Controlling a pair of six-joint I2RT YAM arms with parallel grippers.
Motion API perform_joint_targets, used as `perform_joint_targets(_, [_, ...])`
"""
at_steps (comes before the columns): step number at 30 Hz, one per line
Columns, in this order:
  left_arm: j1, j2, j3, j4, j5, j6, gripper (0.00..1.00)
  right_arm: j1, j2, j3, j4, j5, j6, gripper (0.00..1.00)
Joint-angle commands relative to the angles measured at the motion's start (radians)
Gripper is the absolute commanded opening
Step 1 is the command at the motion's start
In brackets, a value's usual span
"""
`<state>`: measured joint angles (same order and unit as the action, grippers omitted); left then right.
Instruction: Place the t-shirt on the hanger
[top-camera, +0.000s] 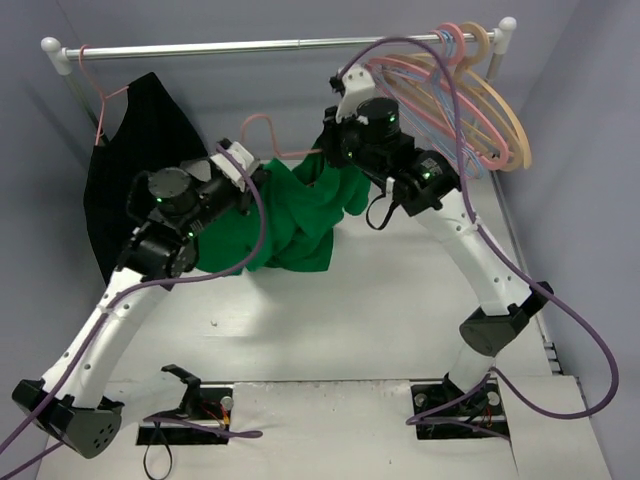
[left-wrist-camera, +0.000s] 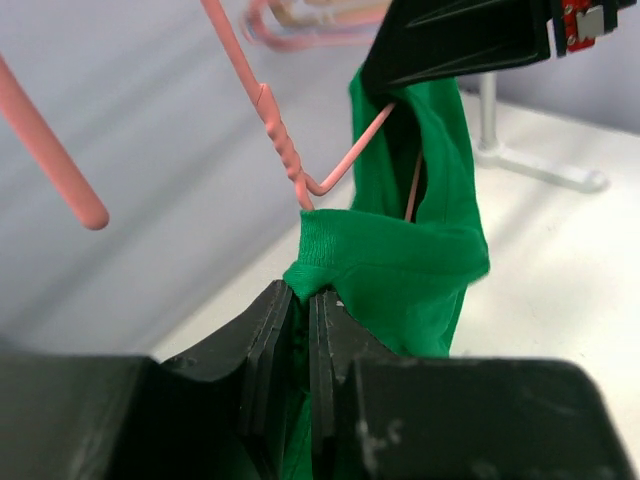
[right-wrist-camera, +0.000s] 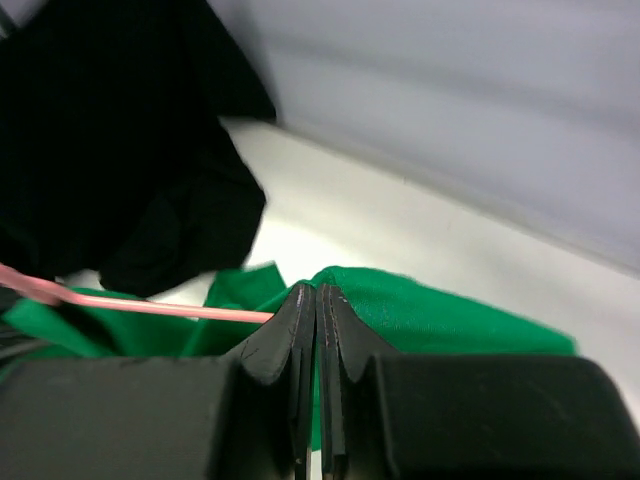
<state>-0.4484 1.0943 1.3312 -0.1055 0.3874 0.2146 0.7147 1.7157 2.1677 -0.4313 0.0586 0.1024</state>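
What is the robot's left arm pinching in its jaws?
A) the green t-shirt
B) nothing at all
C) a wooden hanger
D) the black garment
A: in the left wrist view the left jaws are shut on a bunched fold of the green t-shirt, just below the twisted neck of the pink hanger.

one green t-shirt, one black garment, one clothes rail, two robot arms
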Motion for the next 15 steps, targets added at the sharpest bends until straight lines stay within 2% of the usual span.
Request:
perform_joint_targets(1, [-0.026,0.01,-0.059,0.257,-0.022,-0.092,0.0,0.011,-0.037,-0.101,0.112,0.021,0.059,0.0])
perform_joint_targets(3, [-0.036,0.021,-0.095,0.297,-0.021,-0.106,0.0,0.011,-0.057,-0.172,0.143,0.027,0.085,0.0])
perform_joint_targets(8, [-0.046,0.015,-0.191,0.429,-0.009,-0.158,0.0,0.011,-0.068,-0.232,0.166,0.024,0.118,0.0])
perform_joint_targets(15, [-0.046,-0.036,-0.4,0.622,0.021,-0.204,0.0,0.006,-0.057,-0.325,0.192,-0.035,0.126,0.0])
